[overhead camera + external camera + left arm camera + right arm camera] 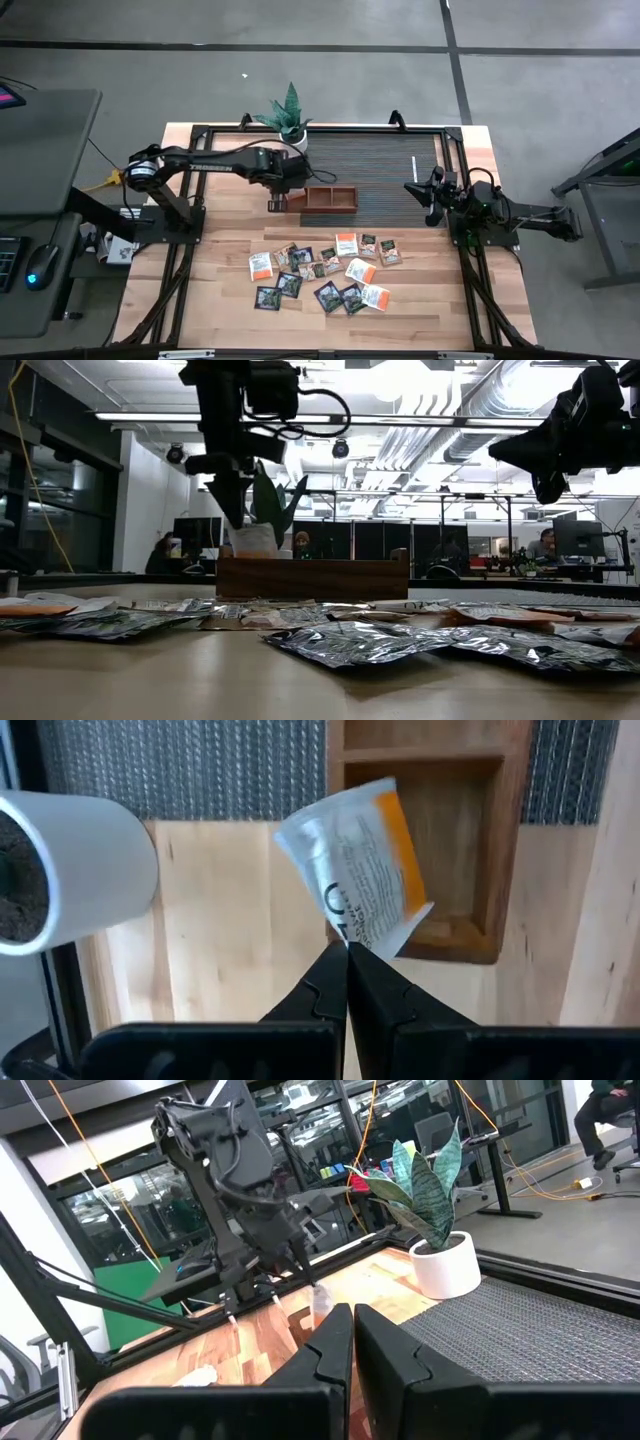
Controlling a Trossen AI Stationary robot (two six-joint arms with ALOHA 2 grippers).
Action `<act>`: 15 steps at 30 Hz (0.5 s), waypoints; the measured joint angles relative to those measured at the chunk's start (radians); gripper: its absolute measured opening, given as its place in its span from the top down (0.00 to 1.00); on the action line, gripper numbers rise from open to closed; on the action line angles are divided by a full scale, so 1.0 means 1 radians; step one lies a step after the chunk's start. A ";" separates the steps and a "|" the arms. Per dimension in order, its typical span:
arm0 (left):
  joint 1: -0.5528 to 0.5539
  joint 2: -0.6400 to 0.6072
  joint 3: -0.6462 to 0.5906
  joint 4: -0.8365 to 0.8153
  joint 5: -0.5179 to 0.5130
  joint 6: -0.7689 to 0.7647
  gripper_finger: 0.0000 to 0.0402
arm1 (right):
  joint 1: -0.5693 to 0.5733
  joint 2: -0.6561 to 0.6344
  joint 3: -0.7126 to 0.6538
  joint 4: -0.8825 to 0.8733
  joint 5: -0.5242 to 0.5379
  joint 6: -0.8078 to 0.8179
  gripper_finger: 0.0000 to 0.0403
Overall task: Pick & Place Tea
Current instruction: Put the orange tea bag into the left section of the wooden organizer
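Note:
My left gripper [347, 952] points down at the left end of the brown wooden tray [330, 199] and is shut on a white-and-orange tea sachet [358, 865]. In the low view the left gripper [232, 510] stands high above the tabletop. Several more sachets [320, 272], white-and-orange and dark, lie flat on the wood nearer the table's near edge. My right gripper [352, 1325] is shut on nothing and waits above the dark mat at the table's right side [432, 190]. My left gripper pinches the white-and-orange sachet by one edge [350, 938] between its two fingertips, coming from above and pointing down. The sachet hangs below the fingers [320, 1302], lifted clear of the table, over the wall of the tray's end compartment [420, 840].
A white pot [295, 140] with a green plant stands just behind the left gripper, near the table's far edge. A dark ribbed mat [380, 165] lies under the tray. Bare wood shows between the tray and the scattered sachets.

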 joint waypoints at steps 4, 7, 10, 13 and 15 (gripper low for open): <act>-0.007 0.015 0.000 0.007 0.003 -0.012 1.00 | 0.000 0.000 0.000 0.000 0.000 0.000 0.97; -0.007 0.023 0.000 0.024 0.003 -0.014 1.00 | 0.000 0.000 0.000 0.000 0.000 0.000 0.97; -0.007 0.023 0.000 0.028 0.002 0.004 1.00 | 0.000 0.000 0.000 0.000 0.000 0.000 0.97; -0.007 0.023 0.000 0.032 0.002 0.043 1.00 | 0.000 0.000 0.000 0.000 0.000 0.000 0.97; -0.007 0.023 0.000 0.036 -0.004 0.050 1.00 | 0.000 0.000 0.000 0.000 0.000 0.000 0.97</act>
